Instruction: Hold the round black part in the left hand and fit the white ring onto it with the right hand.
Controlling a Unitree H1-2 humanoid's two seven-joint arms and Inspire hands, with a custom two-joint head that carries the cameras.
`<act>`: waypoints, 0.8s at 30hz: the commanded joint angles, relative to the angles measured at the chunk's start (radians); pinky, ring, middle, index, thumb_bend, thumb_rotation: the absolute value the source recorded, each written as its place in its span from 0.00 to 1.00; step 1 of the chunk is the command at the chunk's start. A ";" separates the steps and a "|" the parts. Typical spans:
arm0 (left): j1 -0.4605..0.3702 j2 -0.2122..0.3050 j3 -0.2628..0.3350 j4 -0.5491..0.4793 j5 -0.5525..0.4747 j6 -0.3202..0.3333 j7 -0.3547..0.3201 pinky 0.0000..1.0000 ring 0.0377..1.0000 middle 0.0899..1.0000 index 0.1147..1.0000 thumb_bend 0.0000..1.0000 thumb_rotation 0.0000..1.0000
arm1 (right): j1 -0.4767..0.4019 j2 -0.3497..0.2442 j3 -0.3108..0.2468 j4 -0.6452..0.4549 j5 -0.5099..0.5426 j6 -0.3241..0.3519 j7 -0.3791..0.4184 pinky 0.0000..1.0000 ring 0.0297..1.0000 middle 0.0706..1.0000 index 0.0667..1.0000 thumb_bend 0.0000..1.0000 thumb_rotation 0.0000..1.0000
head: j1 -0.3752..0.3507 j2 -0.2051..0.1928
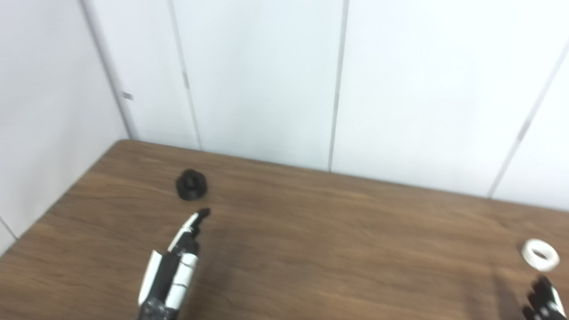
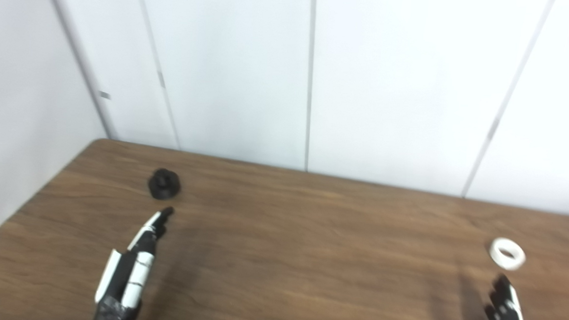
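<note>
Here, in the left eye view, we see a brown wooden bench point(image 1: 309, 255) set against white wall panels point(image 1: 268, 74). The round black part point(image 1: 192, 184) sits on the bench toward its far left corner, held by nothing. Our left hand point(image 1: 174, 265) comes up from the bottom edge with its fingers stretched forward and held close together; the fingertips point(image 1: 203, 213) stop just short of the black part, with a strip of bare wood between them, and the hand grips nothing. The white ring point(image 1: 540, 254) lies flat on the bench far off to the right, well apart from the black part. Our right hand point(image 1: 546, 313) shows only partly at the bottom right corner, its dark fingers pointing up toward the ring without touching it; we see nothing in it, but how far it is spread we cannot tell. In the right eye view the same layout appears a little further left: the black part point(image 2: 164, 183) rests alone near the far left, the left hand point(image 2: 131, 268) reaches toward it with straight fingers, and the ring point(image 2: 507, 253) lies just beyond the right hand point(image 2: 505, 310), which is cut off by the picture's bottom edge.
</note>
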 commanded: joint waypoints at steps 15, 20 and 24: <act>0.021 -0.084 -0.037 0.098 0.127 0.003 0.079 1.00 0.99 0.96 0.91 0.53 0.73 | 0.024 -0.023 -0.014 0.073 -0.027 -0.072 -0.011 0.97 0.92 0.88 0.88 0.59 1.00 | 0.001 0.014; 0.034 -0.113 -0.024 0.008 0.246 0.103 0.140 0.93 0.94 0.92 0.87 0.65 0.45 | 0.022 -0.019 -0.013 0.070 -0.017 -0.074 -0.009 0.98 0.94 0.90 0.89 0.61 1.00 | -0.001 0.020; 0.030 -0.114 -0.005 -0.077 0.336 0.219 0.172 0.94 0.92 0.89 0.84 0.80 0.32 | 0.023 -0.017 -0.012 0.067 -0.014 -0.071 -0.009 0.98 0.94 0.90 0.89 0.64 1.00 | -0.006 0.023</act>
